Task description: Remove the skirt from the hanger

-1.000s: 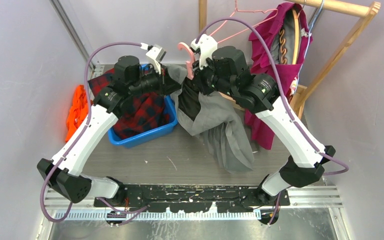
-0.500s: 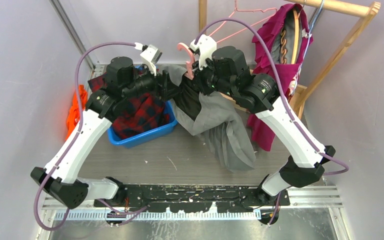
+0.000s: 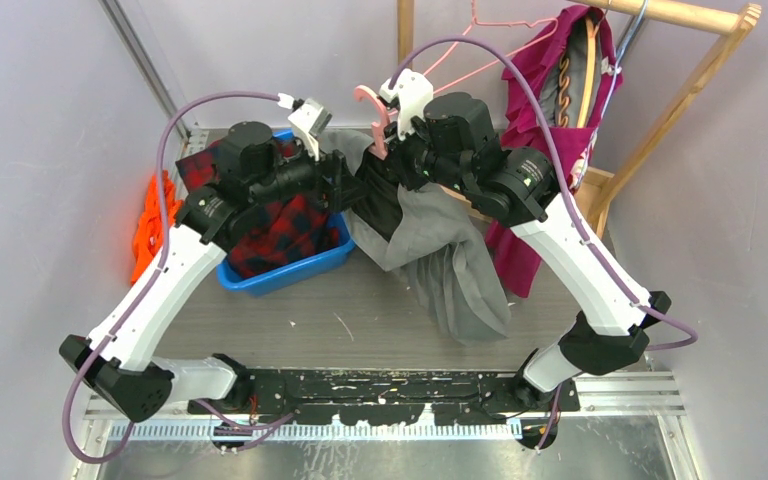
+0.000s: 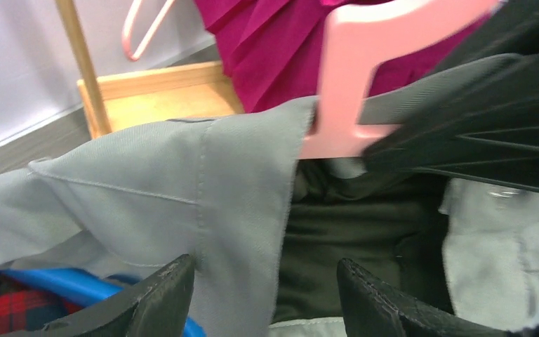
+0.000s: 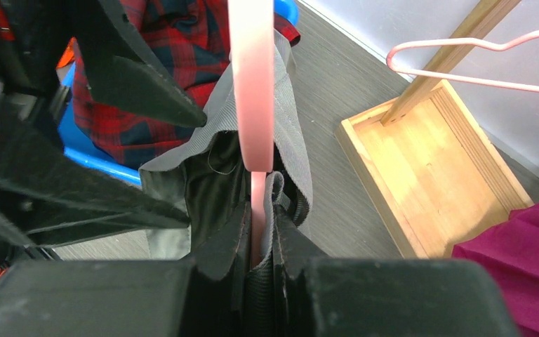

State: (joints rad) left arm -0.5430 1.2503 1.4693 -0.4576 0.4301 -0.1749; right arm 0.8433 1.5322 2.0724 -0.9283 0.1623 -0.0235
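— Where is the skirt (image 3: 445, 255) hanging?
— Centre frame, waistband up at the pink hanger (image 3: 379, 135), hem trailing toward lower right. The blue bin (image 3: 290, 268) is crowding its left edge.
— Claws?
— The right gripper (image 5: 256, 239) is pinching the hanger; the left gripper (image 4: 263, 302) is gaping at the waistband.

White arms (image 3: 175, 272) — black joints (image 3: 245, 148), purple cables (image 3: 165, 170)

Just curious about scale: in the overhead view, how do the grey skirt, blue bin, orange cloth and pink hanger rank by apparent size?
Largest first:
grey skirt
blue bin, partly covered
orange cloth
pink hanger, mostly hidden
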